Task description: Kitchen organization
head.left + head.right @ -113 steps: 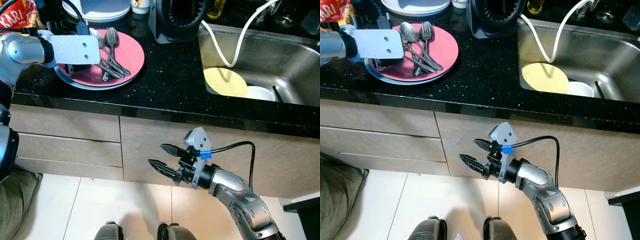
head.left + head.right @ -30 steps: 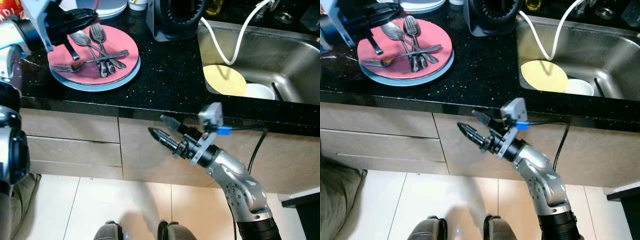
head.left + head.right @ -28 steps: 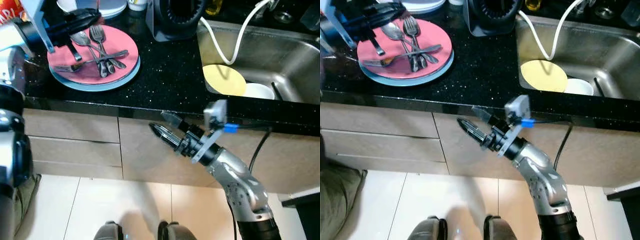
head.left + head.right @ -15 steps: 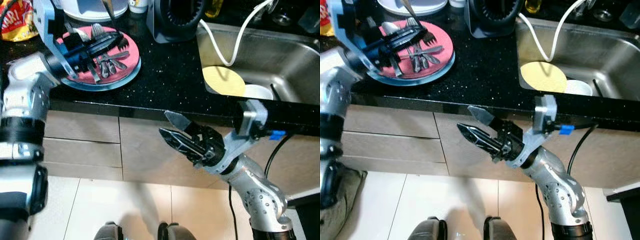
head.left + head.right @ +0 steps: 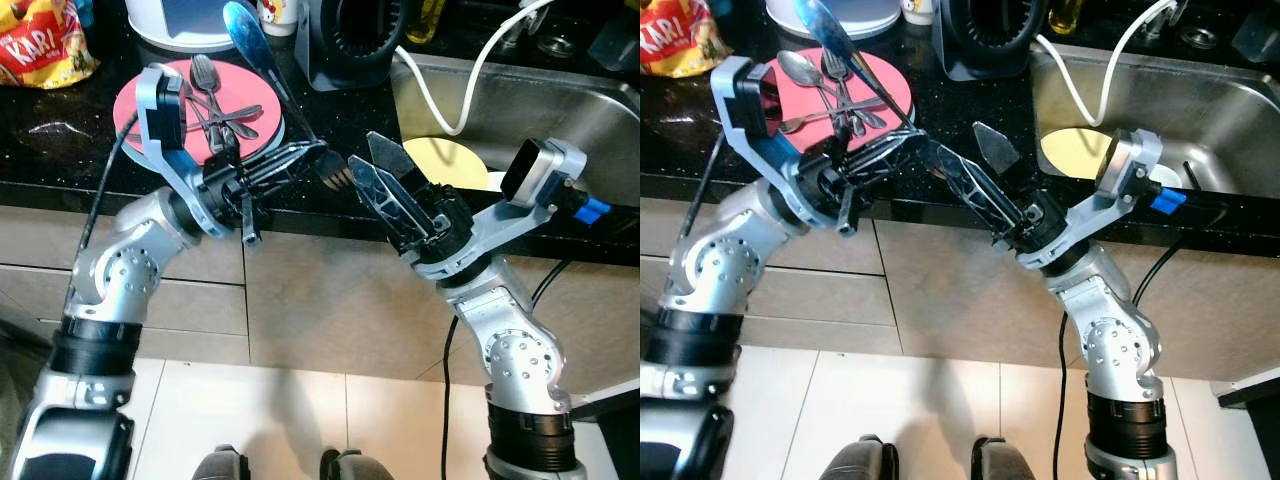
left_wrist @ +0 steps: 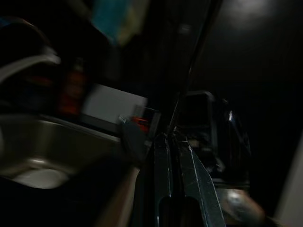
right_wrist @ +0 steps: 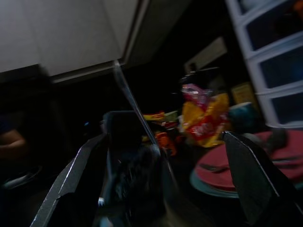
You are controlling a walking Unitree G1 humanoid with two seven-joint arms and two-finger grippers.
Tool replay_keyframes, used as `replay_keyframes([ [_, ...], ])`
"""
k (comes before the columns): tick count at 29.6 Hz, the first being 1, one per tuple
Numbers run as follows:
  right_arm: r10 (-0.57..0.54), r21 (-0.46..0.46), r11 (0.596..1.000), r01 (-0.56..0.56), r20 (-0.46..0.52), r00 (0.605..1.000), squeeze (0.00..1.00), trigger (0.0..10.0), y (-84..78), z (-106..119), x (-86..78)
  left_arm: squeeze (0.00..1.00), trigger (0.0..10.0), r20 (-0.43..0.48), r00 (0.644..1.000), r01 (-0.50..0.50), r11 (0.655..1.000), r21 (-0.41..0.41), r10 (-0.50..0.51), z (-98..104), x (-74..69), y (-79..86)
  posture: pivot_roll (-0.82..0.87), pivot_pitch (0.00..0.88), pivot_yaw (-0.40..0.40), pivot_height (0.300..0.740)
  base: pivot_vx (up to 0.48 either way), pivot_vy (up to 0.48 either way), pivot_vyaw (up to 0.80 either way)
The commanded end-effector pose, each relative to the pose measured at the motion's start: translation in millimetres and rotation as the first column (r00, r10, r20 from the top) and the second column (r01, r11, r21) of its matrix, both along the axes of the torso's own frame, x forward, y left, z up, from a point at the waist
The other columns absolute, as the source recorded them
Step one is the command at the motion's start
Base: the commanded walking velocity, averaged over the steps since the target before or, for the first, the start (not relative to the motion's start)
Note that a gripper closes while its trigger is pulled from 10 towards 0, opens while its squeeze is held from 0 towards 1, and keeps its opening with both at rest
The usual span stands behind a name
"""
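Now I am working a handover in front of the counter edge (image 5: 330, 225). My left gripper (image 5: 300, 160) is pinching a fork (image 5: 285, 95) between closed fingers, tines by the fingertips, handle sticking up and back over the counter toward the pink plate (image 5: 135, 100). My right gripper (image 5: 385, 185) is standing wide open and holding nothing, just beside the fork tines, on the sink (image 5: 560, 110) side of them. More forks and spoons (image 5: 225, 115) are lying on the pink plate, further back on the counter.

My reading: the fork is passing from left to right, probably bound for the sink.

Notes for doing it cleanly:
- Bringing the open fingers around the fork neck, not the tines, so it is not pivoting out.
- Closing the right fully before the left is loosening at all.
- Keeping both wrists steady; the long handle is giving leverage for a twist.
- Watching the white hose (image 5: 450, 95) draped into the sink when carrying across.

Both wrist views are dark and blurred; contact is hard to judge there.
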State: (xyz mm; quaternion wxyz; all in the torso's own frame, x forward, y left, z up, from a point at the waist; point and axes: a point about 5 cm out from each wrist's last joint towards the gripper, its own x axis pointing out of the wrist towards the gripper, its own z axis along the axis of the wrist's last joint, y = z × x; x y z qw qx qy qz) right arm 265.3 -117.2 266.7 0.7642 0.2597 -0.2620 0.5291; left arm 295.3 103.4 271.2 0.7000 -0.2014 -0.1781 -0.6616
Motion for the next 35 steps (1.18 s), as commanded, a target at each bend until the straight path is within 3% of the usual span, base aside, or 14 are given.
replay_keyframes([
  [1, 0.021, -0.029, 0.999, -0.02, 0.037, 0.999, 0.73, 10.0, 2.6, 3, -5.1, 0.0, 0.0, -0.016, 0.998, 0.053, 0.998, 0.019, -0.052, -3, -7.6, -7.1, 0.06, 0.141, -0.016, 0.74, 0.0, 0.0, 0.0],
  [2, 0.021, -0.029, 0.999, -0.02, 0.037, 0.999, 0.73, 10.0, 2.6, 3, -5.1, 0.0, 0.0, -0.016, 0.998, 0.053, 0.998, 0.019, -0.052, -3, -7.6, -7.1, 0.06, 0.141, -0.016, 0.74, 0.0, 0.0, 0.0],
  [3, 0.019, -0.04, 0.999, -0.017, 0.045, 0.999, 0.21, 10.0, 3.7, 4, -5.5, 0.0, 0.0, -0.023, 0.998, 0.064, 0.998, 0.028, -0.064, -5, -8.8, -8.7, 0.06, 0.141, -0.016, 0.74, 0.0, 0.0, 0.0],
  [4, 0.019, -0.04, 0.999, -0.017, 0.045, 0.999, 0.21, 10.0, 3.7, 4, -5.5, 0.0, 0.0, -0.023, 0.998, 0.064, 0.998, 0.028, -0.064, -5, -8.8, -8.7, 0.06, 0.141, -0.016, 0.74, 0.0, 0.0, 0.0],
  [5, 0.014, -0.043, 0.999, -0.012, 0.048, 0.999, 0.0, 10.0, 4.7, 5, -5.0, 0.0, 0.0, -0.035, 0.997, 0.077, 0.996, 0.04, -0.075, -7, -11.5, -10.4, 0.06, 0.14, -0.014, 0.74, 0.0, 0.0, 0.0],
  [10, -0.02, -0.069, 0.997, 0.027, 0.095, 0.995, 0.0, 10.0, 4.0, 15, -2.8, 0.0, 0.0, -0.08, 0.991, 0.122, 0.98, 0.159, -0.11, -23, -20.5, -15.0, 0.06, 0.138, -0.004, 0.74, 0.0, 0.0, 0.0],
  [16, -0.054, -0.133, 0.988, 0.073, 0.143, 0.988, 0.0, 10.0, -2.9, 19, -1.9, 0.0, 0.0, -0.133, 0.986, 0.137, 0.942, 0.306, -0.1, -36, -22.2, -5.4, 0.06, 0.137, -0.002, 0.74, 0.0, 0.0, 0.0],
  [25, -0.032, -0.191, 0.979, 0.065, 0.17, 0.985, 0.0, 10.0, -3.5, 16, -6.7, 0.0, 0.0, -0.146, 0.986, 0.129, 0.924, 0.361, -0.081, -39, -25.5, 6.4, 0.07, 0.138, 0.003, 0.74, 0.0, 0.0, 0.0],
  [31, 0.111, -0.313, 0.948, -0.055, 0.164, 0.98, 0.0, 10.0, 2.2, 3, -19.6, 0.0, 0.0, -0.143, 0.986, 0.134, 0.912, 0.388, -0.083, -39, -27.0, 8.7, 0.07, 0.137, 0.002, 0.74, 0.0, 0.0, 0.0],
  [35, 0.139, -0.349, 0.934, -0.08, 0.149, 0.979, 0.0, 10.0, 6.5, -2, -21.7, 0.0, 0.0, -0.145, 0.986, 0.136, 0.909, 0.394, -0.084, -40, -27.6, 8.0, 0.07, 0.135, 0.003, 0.74, 0.0, 0.0, 0.0],
])
